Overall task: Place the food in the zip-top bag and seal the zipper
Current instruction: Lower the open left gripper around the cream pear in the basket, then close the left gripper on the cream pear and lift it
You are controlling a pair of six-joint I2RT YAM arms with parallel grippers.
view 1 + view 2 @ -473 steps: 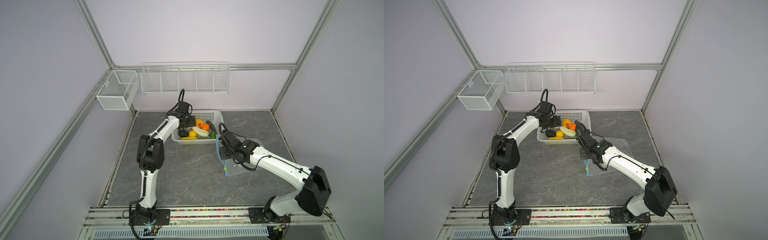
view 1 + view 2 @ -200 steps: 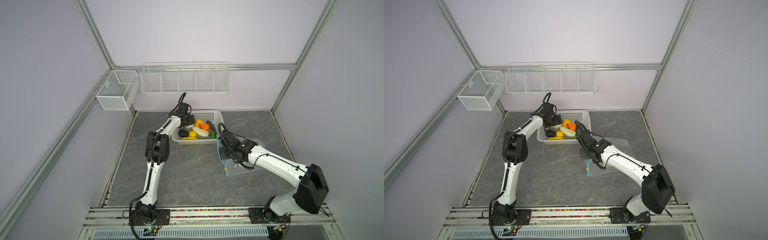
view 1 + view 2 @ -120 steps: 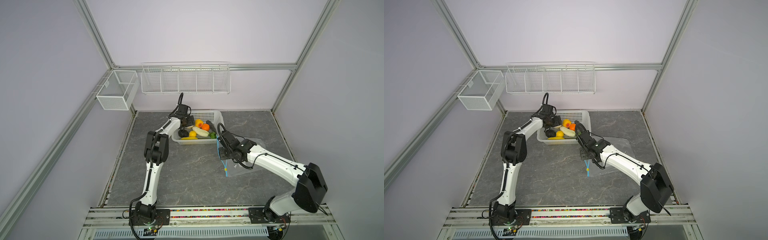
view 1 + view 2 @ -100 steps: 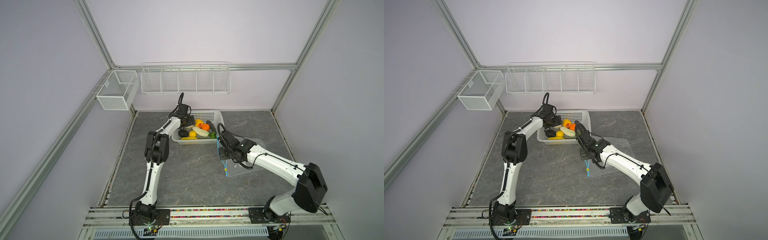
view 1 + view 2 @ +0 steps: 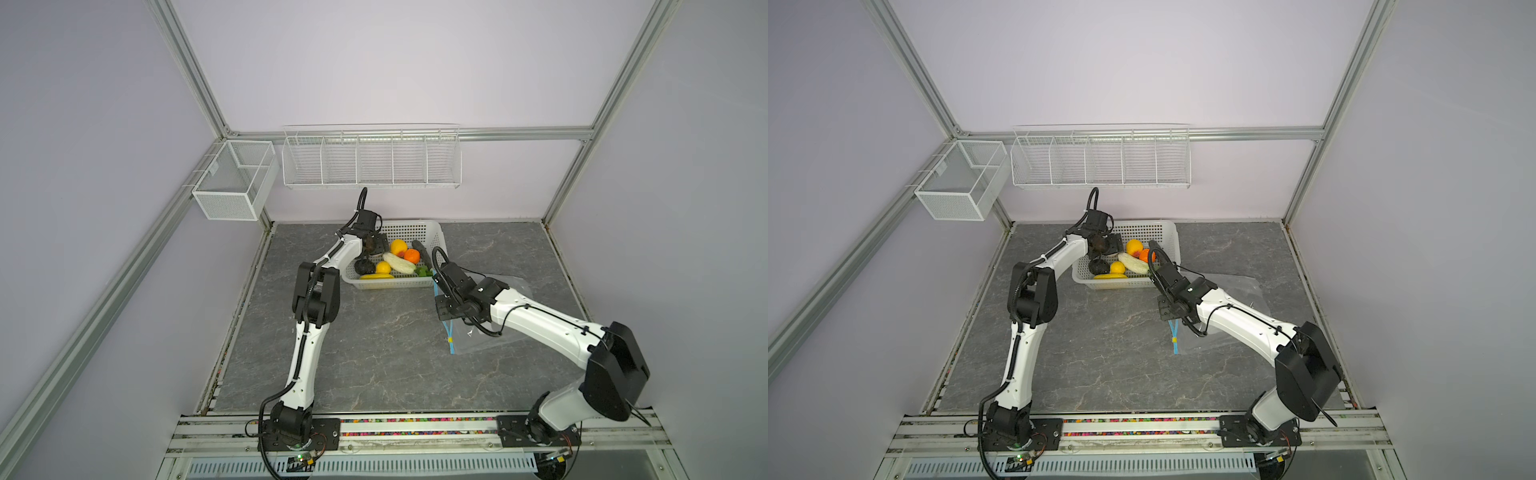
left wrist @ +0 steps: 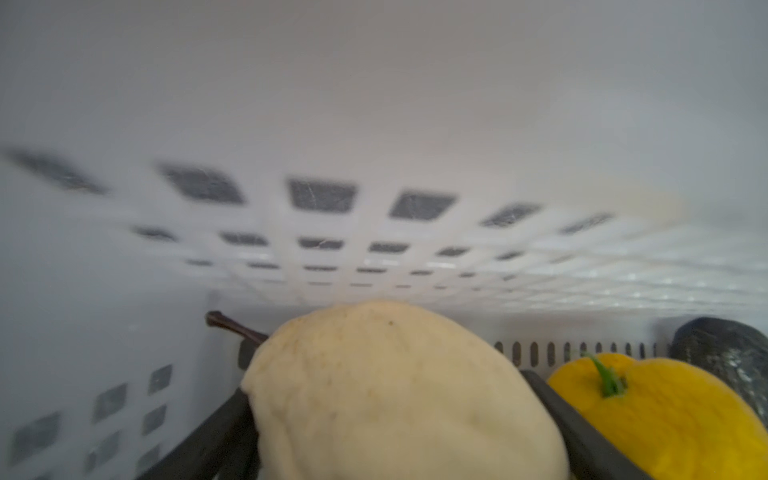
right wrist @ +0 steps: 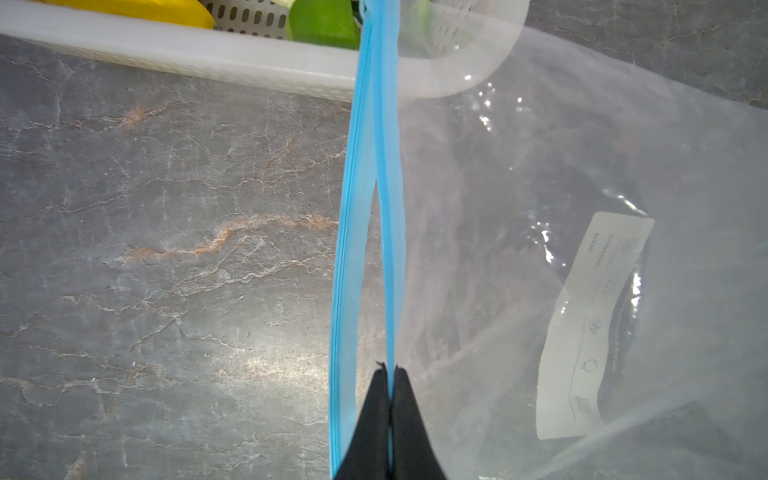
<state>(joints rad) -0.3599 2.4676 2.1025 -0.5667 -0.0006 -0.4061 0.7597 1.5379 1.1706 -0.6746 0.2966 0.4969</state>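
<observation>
The left tool [image 5: 375,244] is being held inside the white basket [image 5: 434,237] at the upper centre of both top views. Its fingers [image 6: 586,440] are being pressed against both sides of a beige pear-shaped piece [image 6: 395,395], beside a yellow piece [image 6: 665,415]. The right tool [image 7: 388,374] is being pressed together on one blue lip of the zipper [image 7: 390,208], with the lips parted. The zip-top bag [image 7: 561,166] is lying on the desk [image 7: 166,249], right of centre, just beside the basket.
</observation>
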